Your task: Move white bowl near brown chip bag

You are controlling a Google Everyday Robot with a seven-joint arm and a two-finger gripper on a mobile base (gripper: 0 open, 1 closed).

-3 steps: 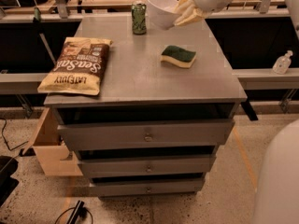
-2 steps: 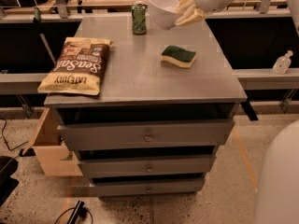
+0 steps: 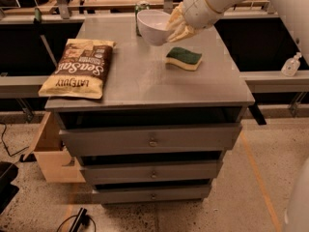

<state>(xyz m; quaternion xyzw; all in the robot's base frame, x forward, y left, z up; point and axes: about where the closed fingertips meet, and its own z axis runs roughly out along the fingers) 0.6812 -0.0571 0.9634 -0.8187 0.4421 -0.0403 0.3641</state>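
Camera view. The small, glossy, round white bowl (image 3: 153, 27) had shifted over the preceding second. It had been at the far right of the green can (image 3: 141, 6); it now stood leftward and nearer the camera, hiding most of that can. The two-finger gripper (image 3: 174, 27), at the far side of the grey metal cabinet top (image 3: 145, 81), was closed on the bowl's right-hand rim. Its tan fingers (image 3: 179, 32) pinched the wall, and the bowl was tilted with its mouth turned up and to the right.

The bowl appeared to hang clear of the surface, though contact at its foot could not be ruled out. The change indicated that the carry toward the target was under way and close to finished.

The large, crinkly brown chip bag (image 3: 79, 67), with tan ends and white "Sea Salt" lettering, lay flat at the front-left of the top. It was well apart from the bowl, with bare surface between them. The green-and-yellow sponge (image 3: 183, 58) lay just in front of the gripper and to its right, outside the likely path. The remaining travel would probably run left and toward the front edge.
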